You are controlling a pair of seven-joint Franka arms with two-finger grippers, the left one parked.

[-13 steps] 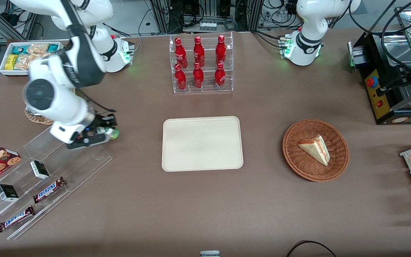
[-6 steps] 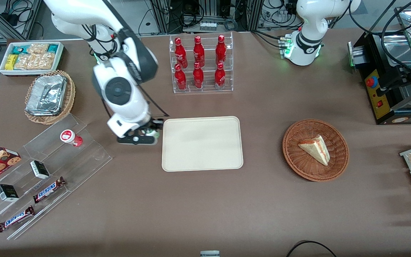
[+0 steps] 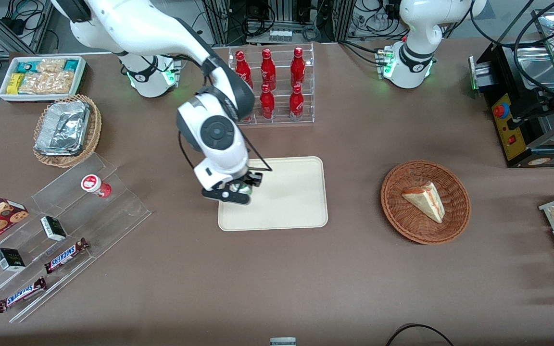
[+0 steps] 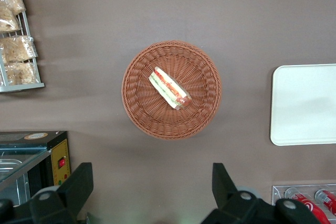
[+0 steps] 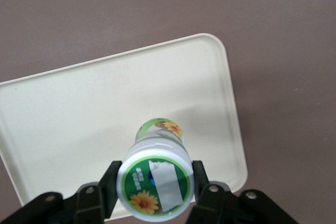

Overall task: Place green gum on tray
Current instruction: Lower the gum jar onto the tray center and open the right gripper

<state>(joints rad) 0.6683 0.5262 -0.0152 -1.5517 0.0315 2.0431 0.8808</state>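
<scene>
Two fingers (image 5: 107,184) of the end effector (image 5: 155,190) were clamped on the gum (image 5: 155,174), one on each side of the bottle just under its white lid. We saw the gum held upright, lid toward the wrist camera, with its green body pointing down at the tray (image 5: 79,103).

From the front, the end effector (image 3: 239,188) hung over the tray (image 3: 296,202), above the part of it nearest the working arm's end of the table (image 3: 277,278), and only a sliver of the gum (image 3: 242,189) showed under the wrist. In the wrist view the bottle's base seemed to sit clear of the cream surface, well inside the rim, though we could not tell how large the gap was.

We judged the carry to be nearly done and the placing step to be in hand. The next move, as we read it, called for a straight descent until the base met the tray, then a release with the fingers parting enough to clear the lid, then a vertical retreat. The bottle is narrow and tall for its base, so a tilted or sideways release could tip it.

Elsewhere, a red bottle (image 3: 95,185) stood on the clear rack (image 3: 113,211), and the basket (image 3: 426,202) held a sandwich (image 3: 425,200), well apart from the tray.
</scene>
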